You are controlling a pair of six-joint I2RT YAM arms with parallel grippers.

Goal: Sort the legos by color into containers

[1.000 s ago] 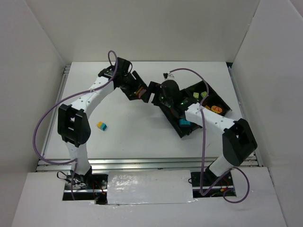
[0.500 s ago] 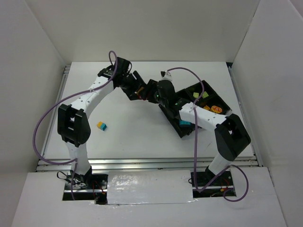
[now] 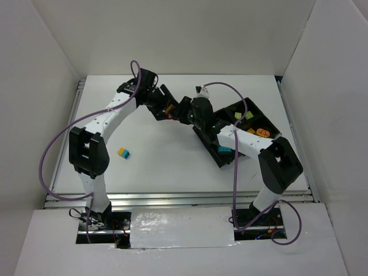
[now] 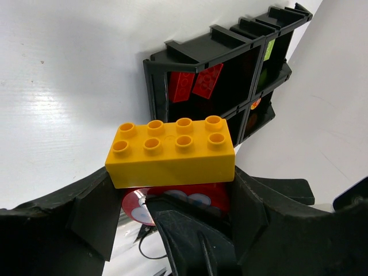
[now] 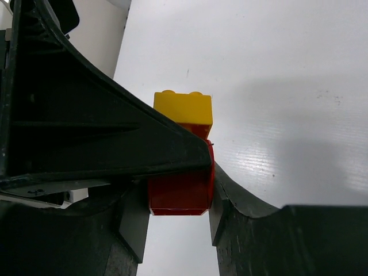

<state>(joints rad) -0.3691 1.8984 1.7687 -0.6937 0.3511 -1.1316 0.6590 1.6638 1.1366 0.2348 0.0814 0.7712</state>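
My left gripper (image 4: 172, 192) is shut on a two-part stack held off the table, a yellow brick (image 4: 172, 152) on top of a red brick (image 4: 190, 198). In the right wrist view the red brick (image 5: 181, 190) sits between the pads of my right gripper (image 5: 175, 215), touching both, with the yellow brick (image 5: 184, 107) beyond it. From above, the left gripper (image 3: 165, 108) and the right gripper (image 3: 183, 111) meet tip to tip just left of the black tray (image 3: 227, 164). The tray holds red bricks (image 4: 192, 83), a cyan brick (image 3: 224, 149), green bricks (image 3: 237, 115) and orange ones (image 3: 261, 132).
A loose yellow-and-cyan brick (image 3: 123, 153) lies on the white table near the left arm's elbow. White walls enclose the table on three sides. The tray stands well below the held bricks.
The right arm moved slightly left at the left gripper's stack, and its jaws closed onto the red brick. The left gripper kept its hold.
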